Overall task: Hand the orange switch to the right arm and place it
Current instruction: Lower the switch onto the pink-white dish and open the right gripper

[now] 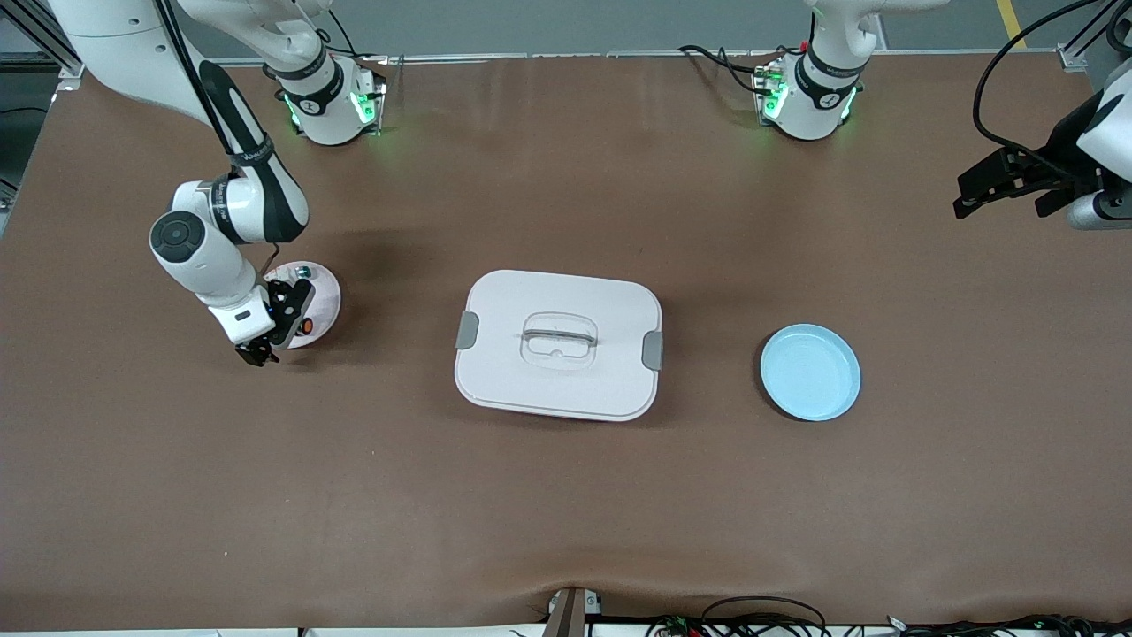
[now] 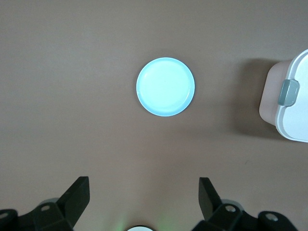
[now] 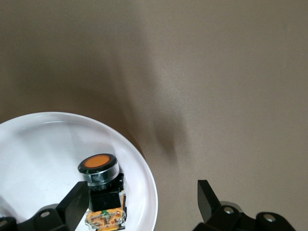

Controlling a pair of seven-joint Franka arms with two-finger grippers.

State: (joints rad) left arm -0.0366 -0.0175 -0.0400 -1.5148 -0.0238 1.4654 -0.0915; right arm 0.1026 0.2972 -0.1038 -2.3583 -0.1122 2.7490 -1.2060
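Overhead, the front view takes in the whole brown table (image 1: 566, 495), and the white lidded box (image 1: 559, 345) at its middle serves as the landmark. Toward the right arm's end of the table from the box sits a white plate (image 1: 320, 301), with the right gripper (image 1: 265, 341) low over that plate's edge. The orange switch (image 1: 307, 326) shows only as a small orange dot on the plate, just beside the gripper's black fingers. A small green and silver component (image 1: 303, 270) lies on the same plate, farther from the front camera than the switch. Toward the left arm's end from the box lies a light blue plate (image 1: 811, 372), and the left gripper (image 1: 1008, 190) waits in the air well apart from the box, past the blue plate.

From the left wrist view the left gripper (image 2: 144, 202) has its fingers spread wide with nothing between them, a detail the front view leaves unclear. The blue plate (image 2: 166, 86) lies bare below, and a corner of the box (image 2: 288, 103) with its grey latch is seen.

Closest of all, the right wrist view shows the right gripper (image 3: 142, 207) spread wide and holding nothing. The switch (image 3: 102, 185) lies tilted on the white plate (image 3: 43, 154) near its rim, orange cap up, its body just beside one finger; whether they touch I cannot tell.
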